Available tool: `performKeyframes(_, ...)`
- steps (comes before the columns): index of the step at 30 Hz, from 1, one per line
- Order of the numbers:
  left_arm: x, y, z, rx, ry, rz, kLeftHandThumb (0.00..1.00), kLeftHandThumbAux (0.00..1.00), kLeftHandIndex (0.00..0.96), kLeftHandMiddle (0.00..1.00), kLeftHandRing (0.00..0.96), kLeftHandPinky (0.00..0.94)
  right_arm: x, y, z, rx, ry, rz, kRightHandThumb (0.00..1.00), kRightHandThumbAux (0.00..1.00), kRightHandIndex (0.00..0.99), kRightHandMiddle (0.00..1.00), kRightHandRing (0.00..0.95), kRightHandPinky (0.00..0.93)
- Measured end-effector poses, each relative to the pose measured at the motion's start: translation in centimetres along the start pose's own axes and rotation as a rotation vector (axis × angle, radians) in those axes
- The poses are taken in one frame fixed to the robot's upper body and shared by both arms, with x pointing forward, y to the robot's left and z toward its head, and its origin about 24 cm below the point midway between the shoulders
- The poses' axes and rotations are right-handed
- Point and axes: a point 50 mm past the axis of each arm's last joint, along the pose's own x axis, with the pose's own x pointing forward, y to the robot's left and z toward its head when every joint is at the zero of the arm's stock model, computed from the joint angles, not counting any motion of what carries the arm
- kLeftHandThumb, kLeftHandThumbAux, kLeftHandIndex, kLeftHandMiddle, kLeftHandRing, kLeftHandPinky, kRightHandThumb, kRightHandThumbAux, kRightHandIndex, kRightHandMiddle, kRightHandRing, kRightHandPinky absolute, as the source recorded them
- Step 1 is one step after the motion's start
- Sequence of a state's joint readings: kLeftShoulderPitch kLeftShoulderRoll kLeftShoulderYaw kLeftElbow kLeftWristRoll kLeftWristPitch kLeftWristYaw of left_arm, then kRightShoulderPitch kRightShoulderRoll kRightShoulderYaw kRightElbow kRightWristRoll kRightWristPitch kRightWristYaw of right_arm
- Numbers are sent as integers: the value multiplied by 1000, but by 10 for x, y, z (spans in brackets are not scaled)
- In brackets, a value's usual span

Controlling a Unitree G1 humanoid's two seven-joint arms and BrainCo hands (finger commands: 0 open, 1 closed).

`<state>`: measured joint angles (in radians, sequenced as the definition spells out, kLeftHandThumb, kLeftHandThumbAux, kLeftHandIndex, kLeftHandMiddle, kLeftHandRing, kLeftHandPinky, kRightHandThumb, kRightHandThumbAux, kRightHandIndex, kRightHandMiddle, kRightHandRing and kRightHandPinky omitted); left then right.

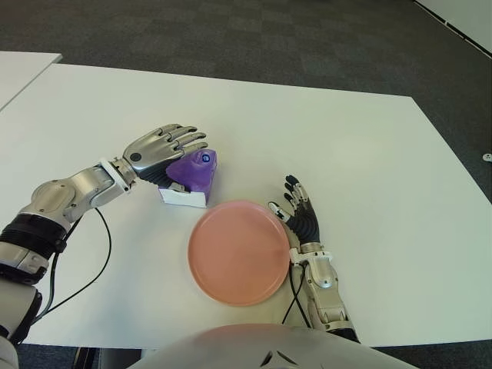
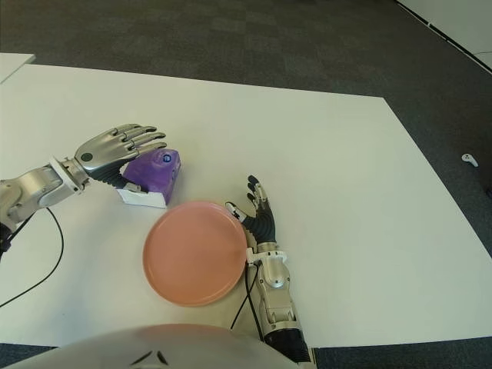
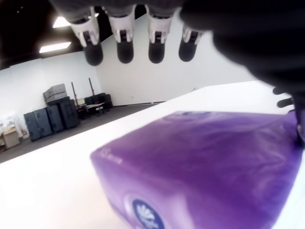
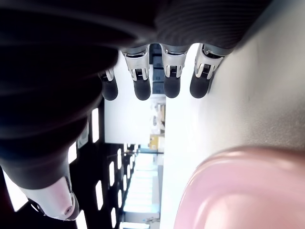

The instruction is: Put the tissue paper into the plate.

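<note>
A purple tissue pack (image 1: 194,172) with a white underside lies on the white table (image 1: 346,146), just beyond the far-left rim of the pink plate (image 1: 238,251). My left hand (image 1: 163,146) hovers over the pack's left side with its fingers stretched out flat, holding nothing. In the left wrist view the pack (image 3: 205,162) fills the space under the straight fingertips (image 3: 125,50). My right hand (image 1: 298,211) lies beside the plate's right rim, fingers extended and empty.
A second white table (image 1: 19,65) shows at the far left corner. Dark carpet runs beyond the table's far edge. A black cable (image 1: 96,269) loops on the table under my left forearm.
</note>
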<state>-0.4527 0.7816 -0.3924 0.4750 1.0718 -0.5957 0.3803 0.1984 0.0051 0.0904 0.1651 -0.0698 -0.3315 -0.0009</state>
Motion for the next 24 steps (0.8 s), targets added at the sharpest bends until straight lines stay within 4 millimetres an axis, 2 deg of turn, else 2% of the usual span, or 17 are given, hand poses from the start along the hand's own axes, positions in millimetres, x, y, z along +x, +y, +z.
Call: performKeyframes(24, 3, -16, -4, 11, 20, -40, 4, 350, 0, 0, 0, 0, -1, -1, 0, -4, 1, 0, 0, 683, 0, 0, 0, 0)
